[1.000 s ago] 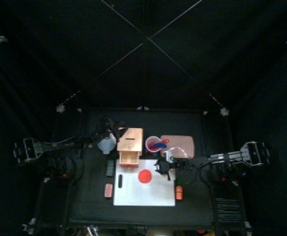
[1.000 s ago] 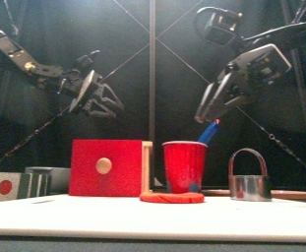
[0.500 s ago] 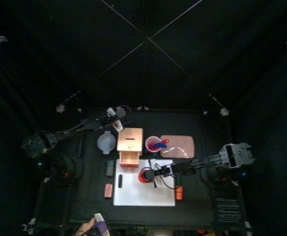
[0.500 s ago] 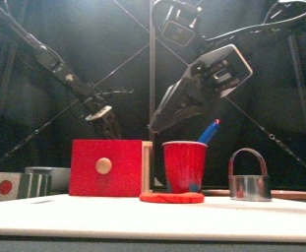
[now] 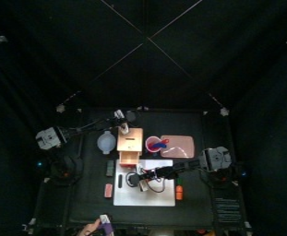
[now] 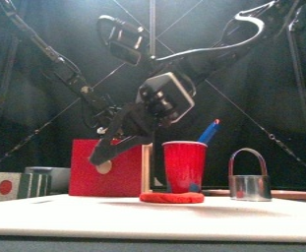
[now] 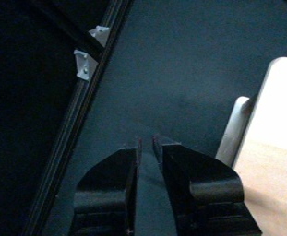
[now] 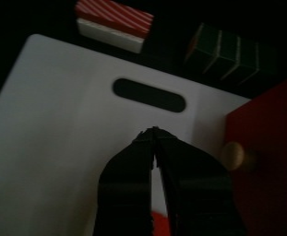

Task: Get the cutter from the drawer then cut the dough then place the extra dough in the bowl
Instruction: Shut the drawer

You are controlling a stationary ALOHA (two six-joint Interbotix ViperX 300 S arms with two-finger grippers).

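Observation:
The wooden box (image 5: 129,146) stands at the white board's (image 5: 158,195) back left, its red drawer front (image 6: 87,177) closed. My right gripper (image 6: 101,164) hangs shut just in front of that drawer front, beside the knob (image 8: 238,155), holding nothing. The red dough (image 6: 172,197) lies flat on the board. The metal cutter (image 6: 249,178) stands upright on the right. A blue-grey bowl (image 5: 105,141) sits left of the box. My left gripper (image 5: 124,117) is over the box's back edge (image 7: 239,129), jaws together and empty.
A red cup (image 6: 184,165) with a blue knife stands behind the dough, just left of the pink tray (image 5: 183,146). Striped toy foods (image 8: 226,51) lie by the board's left end, near its grip hole.
My right arm swung from the right across the board down to the drawer front and shut its jaws. My left arm moved to the box's back edge, jaws narrower.

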